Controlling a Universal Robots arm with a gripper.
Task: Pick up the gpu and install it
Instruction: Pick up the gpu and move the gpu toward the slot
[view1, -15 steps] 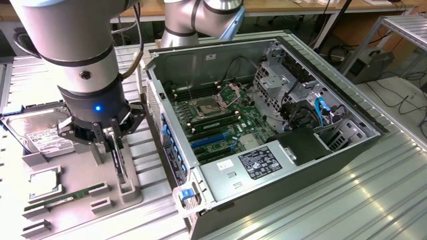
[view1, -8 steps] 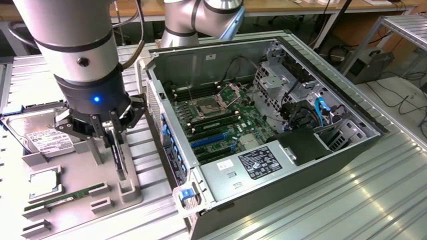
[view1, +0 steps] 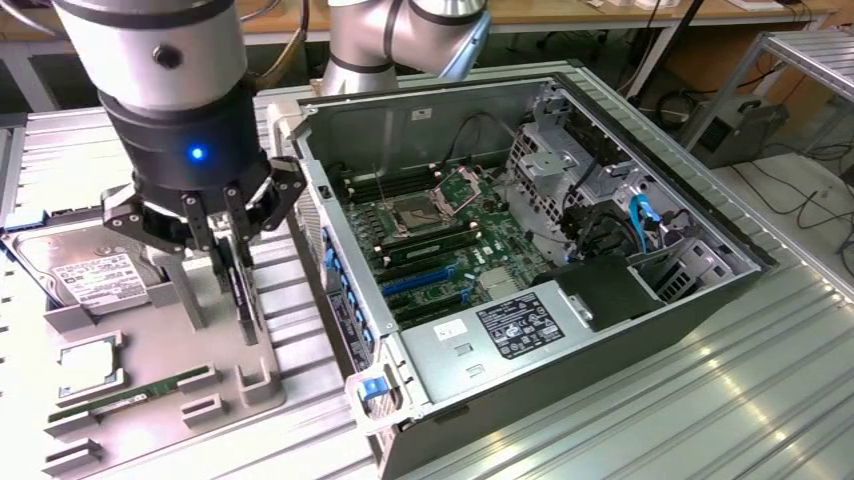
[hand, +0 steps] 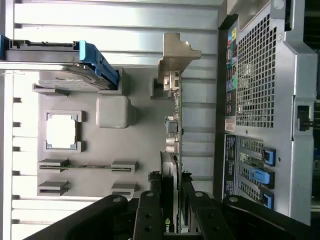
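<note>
The gpu (view1: 246, 295) is a thin dark card held on edge above a grey holder tray (view1: 160, 420) at the exterior view's left. My gripper (view1: 227, 250) has come down over its top edge, with one finger on each side of the card, shut on it. In the wrist view the gpu (hand: 173, 145) runs away from the gripper (hand: 170, 192), ending in its silver bracket (hand: 175, 57). The black fingers (hand: 149, 205) press against both faces. The card's lower edge is clear of the tray.
The open computer case (view1: 694, 290) lies beside the tray, with its motherboard and blue slots (view1: 420, 282) exposed. On the tray are a hard drive (view1: 94, 280), a processor chip (view1: 80, 360) and a green RAM stick (view1: 134, 392). Slatted metal table (view1: 694, 420) surrounds everything.
</note>
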